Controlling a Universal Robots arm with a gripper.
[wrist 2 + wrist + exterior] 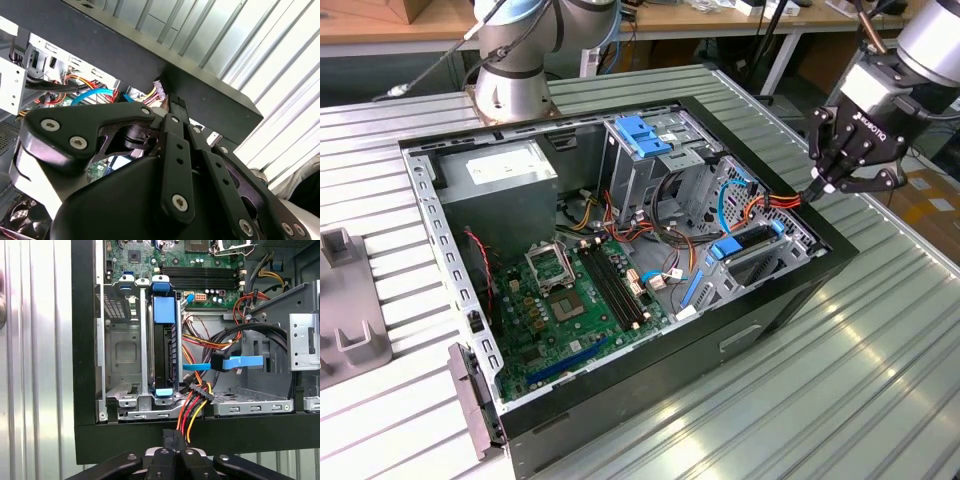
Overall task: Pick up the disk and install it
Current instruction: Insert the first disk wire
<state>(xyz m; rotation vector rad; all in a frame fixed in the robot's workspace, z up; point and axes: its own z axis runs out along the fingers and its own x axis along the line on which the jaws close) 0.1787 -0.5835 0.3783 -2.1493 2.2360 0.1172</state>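
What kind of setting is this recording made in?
Most likely a robotics lab or workshop: an open computer case lies on a ribbed metal table, wooden workbenches stand behind, and the gripper hangs at the case's edge.

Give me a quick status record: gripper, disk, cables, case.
gripper: shut, fingertips together at the case wall on the exterior view's right
disk: standing on edge in the drive cage, blue carrier at both ends; not held
cable bundle: red, orange and yellow wires run over the wall to the fingertips; cannot tell if they are pinched
blue cable: crosses the open bay beside the disk
case: open, lying on its side on the slatted metal table
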